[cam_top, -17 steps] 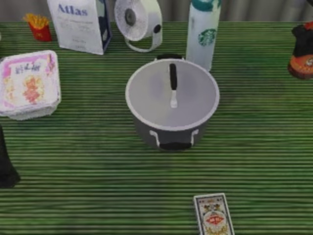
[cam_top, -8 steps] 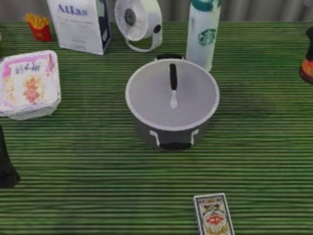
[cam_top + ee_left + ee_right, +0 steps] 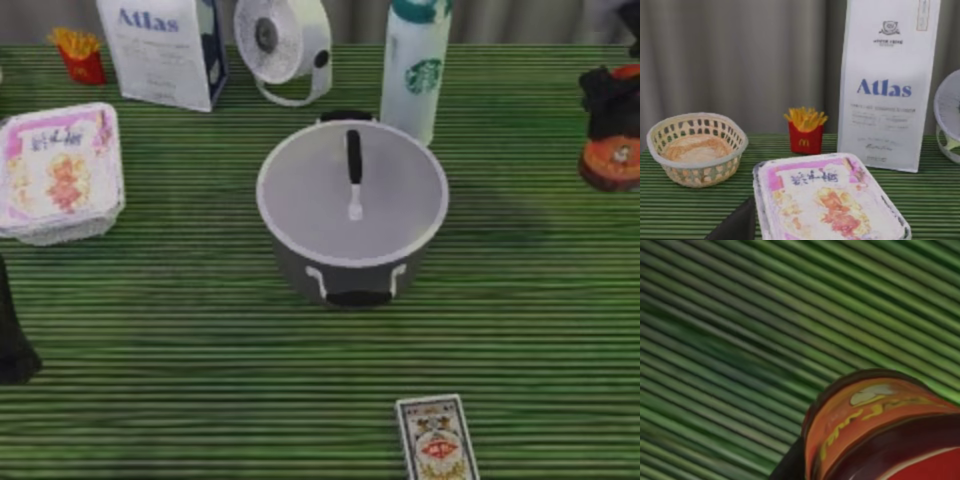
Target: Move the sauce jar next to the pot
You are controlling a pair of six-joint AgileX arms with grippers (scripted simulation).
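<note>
Right hand (image 3: 612,100) clasps sauce jar (image 3: 611,162) at tabletop (image 3: 200,330) right edge, well apart from pot (image 3: 351,210); left hand's (image 3: 14,345) state unclear

Even, soft light everywhere; the big round grey pot (image 3: 352,215) throws a faint shadow rightward; my right-wrist picture is blurred.

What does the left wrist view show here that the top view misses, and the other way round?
Only the left wrist view shows the woven basket. Only the top view shows the pot, the Starbucks bottle, the card box and the sauce jar under the right gripper at the table's right edge. Both show the fries box, the Atlas bag, the sealed food tray and the white fan.
</note>
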